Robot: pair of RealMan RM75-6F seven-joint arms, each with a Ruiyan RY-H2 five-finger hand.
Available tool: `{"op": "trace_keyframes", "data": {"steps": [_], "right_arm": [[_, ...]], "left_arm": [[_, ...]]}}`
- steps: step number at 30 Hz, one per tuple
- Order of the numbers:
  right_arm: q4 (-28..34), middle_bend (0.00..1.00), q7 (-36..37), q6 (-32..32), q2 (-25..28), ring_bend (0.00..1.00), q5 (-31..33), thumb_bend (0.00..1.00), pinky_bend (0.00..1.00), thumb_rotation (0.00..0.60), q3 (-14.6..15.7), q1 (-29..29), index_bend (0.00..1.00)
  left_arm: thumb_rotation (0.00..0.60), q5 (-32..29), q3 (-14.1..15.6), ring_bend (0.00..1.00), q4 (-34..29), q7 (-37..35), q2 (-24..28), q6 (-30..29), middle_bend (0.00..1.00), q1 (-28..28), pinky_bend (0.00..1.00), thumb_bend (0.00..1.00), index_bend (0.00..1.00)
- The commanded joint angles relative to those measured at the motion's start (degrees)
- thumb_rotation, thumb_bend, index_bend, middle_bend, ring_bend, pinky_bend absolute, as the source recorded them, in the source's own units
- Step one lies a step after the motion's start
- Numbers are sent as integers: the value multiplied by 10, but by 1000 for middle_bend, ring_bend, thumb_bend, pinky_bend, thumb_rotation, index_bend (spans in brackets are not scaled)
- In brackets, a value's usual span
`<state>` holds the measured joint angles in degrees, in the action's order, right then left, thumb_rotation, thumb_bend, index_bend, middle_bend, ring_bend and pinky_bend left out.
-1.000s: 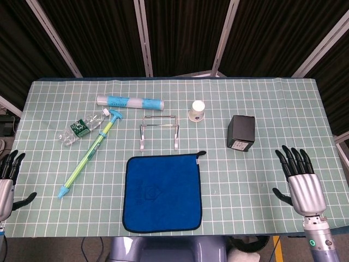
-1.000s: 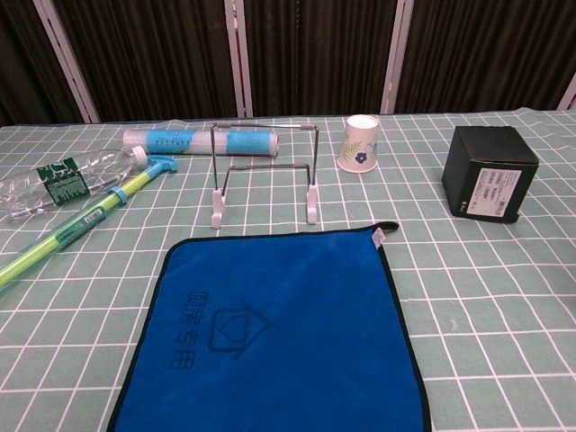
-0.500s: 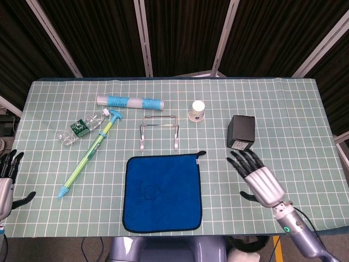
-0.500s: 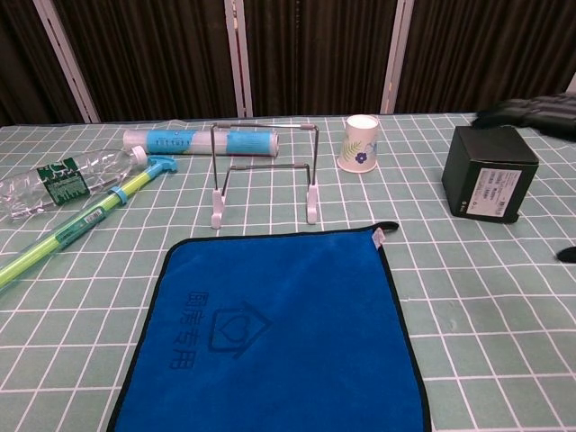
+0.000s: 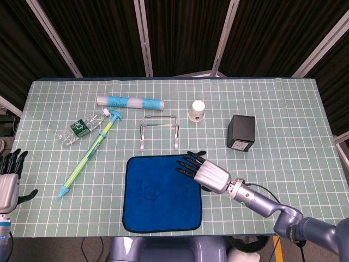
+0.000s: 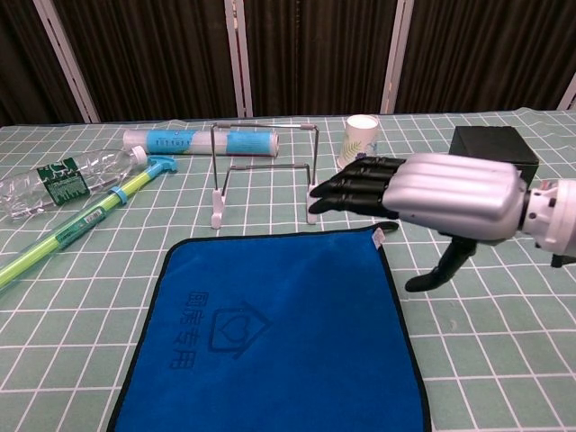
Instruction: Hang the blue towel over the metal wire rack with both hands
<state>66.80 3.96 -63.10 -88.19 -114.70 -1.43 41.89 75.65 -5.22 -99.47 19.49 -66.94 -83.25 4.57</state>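
The blue towel (image 5: 162, 192) (image 6: 274, 340) lies flat and square on the table near the front edge, a small loop at its far right corner. Just behind it stands the metal wire rack (image 5: 158, 131) (image 6: 265, 173) on white feet. My right hand (image 5: 203, 171) (image 6: 430, 193) hovers open over the towel's far right corner, fingers stretched toward the rack and thumb pointing down; it holds nothing. At the table's front left edge my left hand (image 5: 9, 179) is open with fingers apart, far from the towel; the chest view does not show it.
A black box (image 5: 241, 132) (image 6: 490, 157) and a paper cup (image 5: 197, 110) (image 6: 359, 143) stand right of the rack. Left of the rack lie a green-and-blue pump (image 5: 89, 153), a plastic bottle (image 5: 79, 129) and a clear tube (image 5: 131, 101).
My right hand has swept left from the table's right edge to above the towel's far right corner. The left hand has barely shifted. The towel and rack have not moved.
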Motion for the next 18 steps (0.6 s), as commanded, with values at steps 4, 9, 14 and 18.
{"op": "trace_keyframes", "data": {"steps": [4,9,14,18], "right_arm": [[-58,0,-2,4,-43,0,-7,54,0,600,31,25,80],[-75,0,-7,1,-49,0,-3,55,0,600,43,33,84],[-79,0,-11,-2,-38,0,-1,54,0,600,61,37,85],[-90,0,-9,-4,-40,0,6,54,0,600,73,37,86]], "left_arm": [[600,-7,0,0,3,-1,-2,11,0,7,0,0,0],[600,-10,3,0,6,2,-5,19,0,12,0,0,0],[600,-10,5,0,6,5,-6,16,0,12,0,0,0],[600,-12,6,0,5,10,-8,16,0,13,0,0,0]]}}
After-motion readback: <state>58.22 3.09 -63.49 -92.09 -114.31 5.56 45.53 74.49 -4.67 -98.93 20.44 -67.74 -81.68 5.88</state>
